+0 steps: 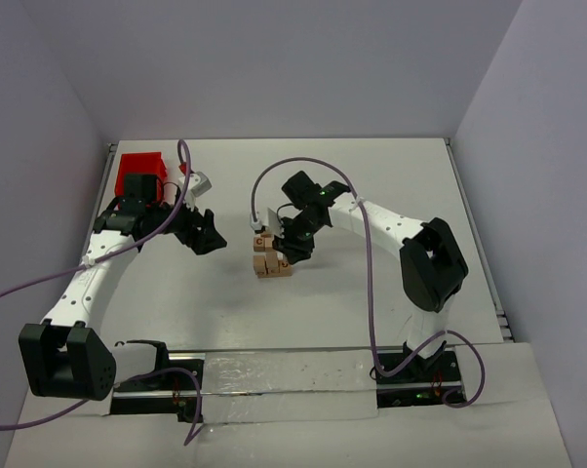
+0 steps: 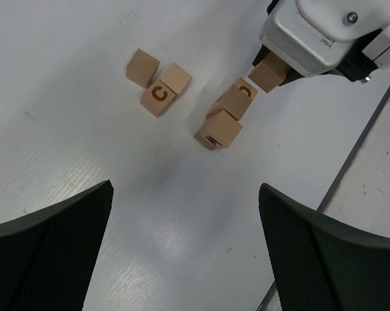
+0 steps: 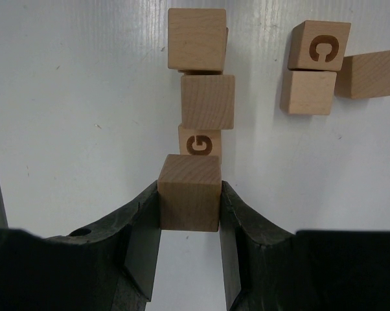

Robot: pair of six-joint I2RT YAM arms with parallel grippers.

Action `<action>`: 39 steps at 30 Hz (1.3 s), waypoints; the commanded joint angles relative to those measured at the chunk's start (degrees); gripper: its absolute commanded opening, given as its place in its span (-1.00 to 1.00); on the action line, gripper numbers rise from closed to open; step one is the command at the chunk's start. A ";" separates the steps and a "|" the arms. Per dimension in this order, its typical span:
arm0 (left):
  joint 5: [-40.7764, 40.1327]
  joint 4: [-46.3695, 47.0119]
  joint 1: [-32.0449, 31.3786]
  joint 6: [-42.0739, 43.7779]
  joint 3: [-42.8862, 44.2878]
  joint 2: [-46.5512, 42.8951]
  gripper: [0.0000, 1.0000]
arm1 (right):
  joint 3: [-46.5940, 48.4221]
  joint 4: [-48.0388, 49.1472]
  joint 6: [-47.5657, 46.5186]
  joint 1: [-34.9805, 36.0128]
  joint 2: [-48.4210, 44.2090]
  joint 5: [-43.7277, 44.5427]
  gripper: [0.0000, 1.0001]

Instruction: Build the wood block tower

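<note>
The left black two-finger gripper [image 1: 204, 235] hangs with jaws spread wide; the right black two-finger gripper [image 3: 190, 192] pinches a plain light-tan wooden cube [image 3: 189, 176].

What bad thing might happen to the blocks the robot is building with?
The right gripper pinches one block very close to the G block. If it is lowered carelessly, it might bump that one and knock its neighbours. The plain block just beyond sits a little off to one side, so a tower built there might lean or topple.
</note>
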 commanded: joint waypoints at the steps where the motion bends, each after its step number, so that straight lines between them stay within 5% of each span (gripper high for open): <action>1: 1.03 1.92 0.24 -1.14 1.93 -1.35 0.99 | -0.68 2.58 0.28 0.93 -0.32 1.23 -0.52; 39: 0.92 5.67 1.12 -3.78 -0.17 -4.69 0.98 | -0.98 5.79 2.35 3.63 3.84 5.31 -0.34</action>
